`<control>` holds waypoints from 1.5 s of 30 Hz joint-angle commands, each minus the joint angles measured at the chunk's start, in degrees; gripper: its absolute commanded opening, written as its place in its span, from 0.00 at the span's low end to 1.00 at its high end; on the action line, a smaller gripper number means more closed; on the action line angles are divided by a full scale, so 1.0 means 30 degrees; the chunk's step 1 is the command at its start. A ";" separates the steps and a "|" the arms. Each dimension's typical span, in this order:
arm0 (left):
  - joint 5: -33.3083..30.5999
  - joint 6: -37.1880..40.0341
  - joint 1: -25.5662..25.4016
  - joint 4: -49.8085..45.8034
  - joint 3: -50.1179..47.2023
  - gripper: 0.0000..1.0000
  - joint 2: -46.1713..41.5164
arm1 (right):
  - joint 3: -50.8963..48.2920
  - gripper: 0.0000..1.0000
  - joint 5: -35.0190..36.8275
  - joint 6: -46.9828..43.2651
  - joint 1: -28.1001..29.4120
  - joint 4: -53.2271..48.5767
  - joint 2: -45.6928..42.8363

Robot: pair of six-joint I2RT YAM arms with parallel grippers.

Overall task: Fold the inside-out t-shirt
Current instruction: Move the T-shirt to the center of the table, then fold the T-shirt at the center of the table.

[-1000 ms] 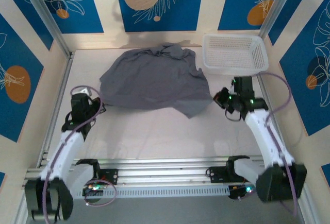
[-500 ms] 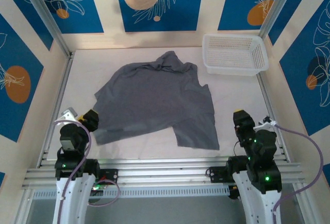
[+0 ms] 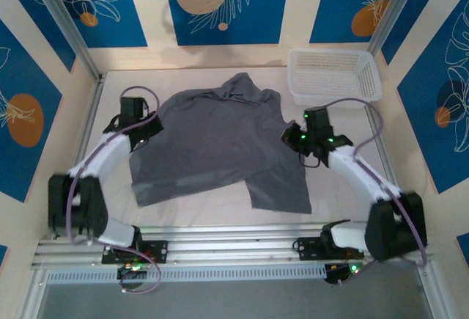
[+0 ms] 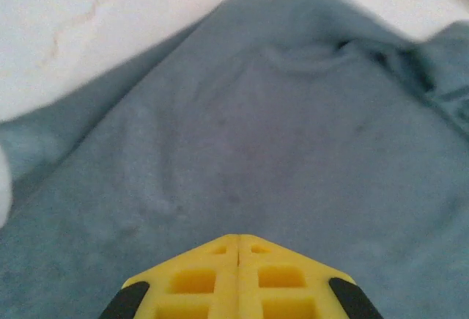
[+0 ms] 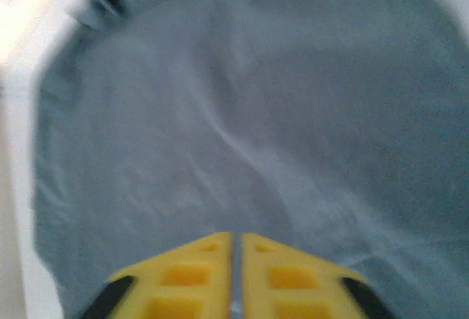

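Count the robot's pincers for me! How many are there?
2. The left pincer is shut over the left side of the shirt. The right pincer is shut over its right side. None seem hidden.

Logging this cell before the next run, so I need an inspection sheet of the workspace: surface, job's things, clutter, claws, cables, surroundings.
Surface: white table, bare around the cloth.
Job's things: grey t-shirt spread out, wrinkled, bunched at its far edge, not yet folded.
Clutter: white basket at the far right corner, apart from the shirt.
Claws: left claw shut over the shirt's left side; right claw shut over its right side; nothing seen between either's fingers.
Cables: purple cables loop along both arms.
Surroundings: blue-and-cream patterned walls; metal rails at the near edge.
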 commanded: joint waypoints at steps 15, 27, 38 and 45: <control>-0.0015 -0.0414 0.0120 -0.1487 0.4835 0.00 0.8663 | -0.6100 0.02 0.3088 0.8042 0.2954 0.0251 0.2128; 0.1172 0.1279 0.0121 0.0473 0.3050 0.00 0.8535 | -0.8126 0.00 0.6186 1.4330 0.9587 -0.7141 -0.4331; 0.3145 -0.0067 -0.0319 0.4069 -0.2022 0.26 0.0299 | -0.6618 0.23 0.7604 1.0191 0.6883 -1.0000 -1.0949; -0.0640 -0.0167 -0.0352 0.0308 -0.5403 0.51 -0.7622 | -0.7296 0.39 0.4327 0.5804 0.0917 -0.8582 -0.9753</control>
